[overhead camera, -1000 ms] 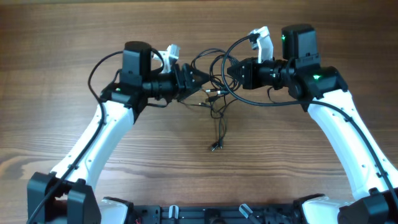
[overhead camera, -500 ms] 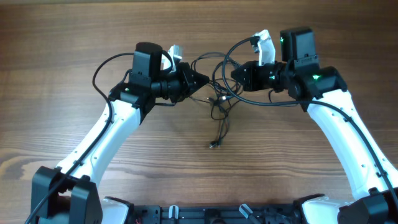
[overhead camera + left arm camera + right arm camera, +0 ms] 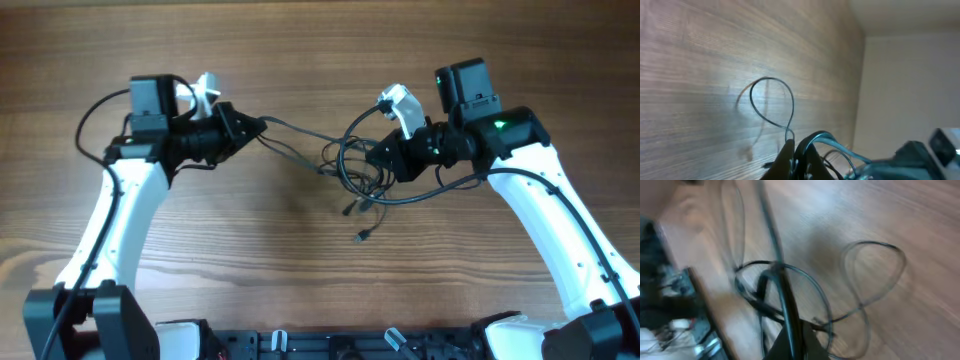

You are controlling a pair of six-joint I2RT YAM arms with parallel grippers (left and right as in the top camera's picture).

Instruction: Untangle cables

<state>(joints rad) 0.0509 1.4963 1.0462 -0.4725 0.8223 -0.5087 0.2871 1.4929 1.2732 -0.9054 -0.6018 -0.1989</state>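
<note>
- Overhead: the cables (image 3: 350,172) hang in a loose black tangle above the wooden counter (image 3: 300,260), right of its middle.
- Overhead: the left end effector (image 3: 256,128) sits well to the left of the tangle, closed on 2 thin strands that run taut from its tip across to the bundle.
- Overhead: the right end effector (image 3: 378,160) touches the tangle's right edge, its tip among the loops, closed on the cables there.
- Overhead: 2 small plug ends hang out of the tangle on the near side and dangle above the wood.
- Left wrist: the left end effector (image 3: 799,159) shows its fingers pressed together at the bottom edge, pinching the cables (image 3: 791,102).
- Left wrist: 1 wire rises from the tip in a rounded loop above the counter (image 3: 700,75).
- Right wrist: the picture is blurred. The right end effector (image 3: 790,337) narrows to a closed point with strands around it.
- Right wrist: the cables (image 3: 874,243) form 1 loop to the right of the tip and others to its left, over the counter (image 3: 840,210).
</note>
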